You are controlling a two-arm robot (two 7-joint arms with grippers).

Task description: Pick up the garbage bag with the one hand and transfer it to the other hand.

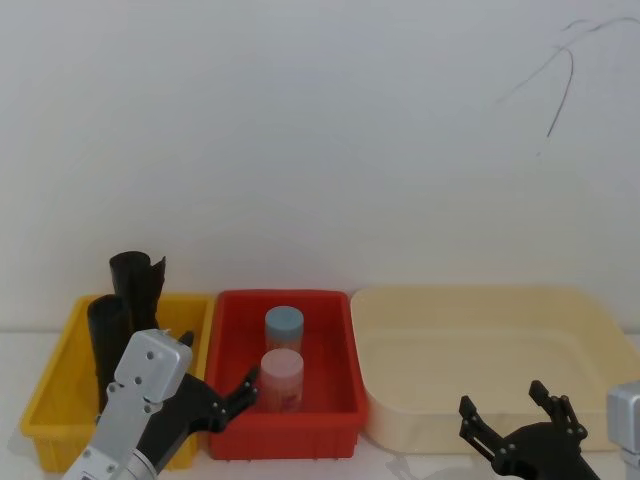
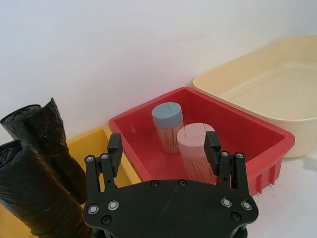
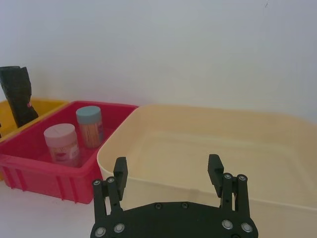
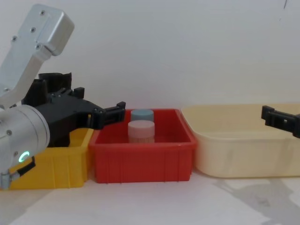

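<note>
I see three bins in a row along the back edge of the counter (image 4: 140, 206), against the wall. The cream tub (image 1: 600, 330) is the biggest and sits at the right end. The red bin (image 1: 340, 400) is in the middle, touching the tub. The yellow bin (image 1: 55, 390) is at the left end.

Left gripper (image 2: 164, 145): fingers (image 2: 115, 148) spread wide, holding nothing. It hovers over the front of the yellow/red bin boundary, pointing toward the red bin. Right gripper (image 1: 507, 398): also spread, also holding nothing, low at the front of the cream tub.

The garbage bag (image 1: 108, 330) stands upright in the yellow bin, left of centre, sticking up past the rim. It's just beside the left gripper, outside the fingers. I can't tell whether the arm touches it.

A second black roll (image 1: 137, 275) with a loose flap on top stands just behind it, toward the bin's back wall.

There are two jars in the red bin. The blue-lidded jar (image 1: 284, 325) is at the back and the pink-lidded jar (image 1: 282, 375) is right in front of it.
</note>
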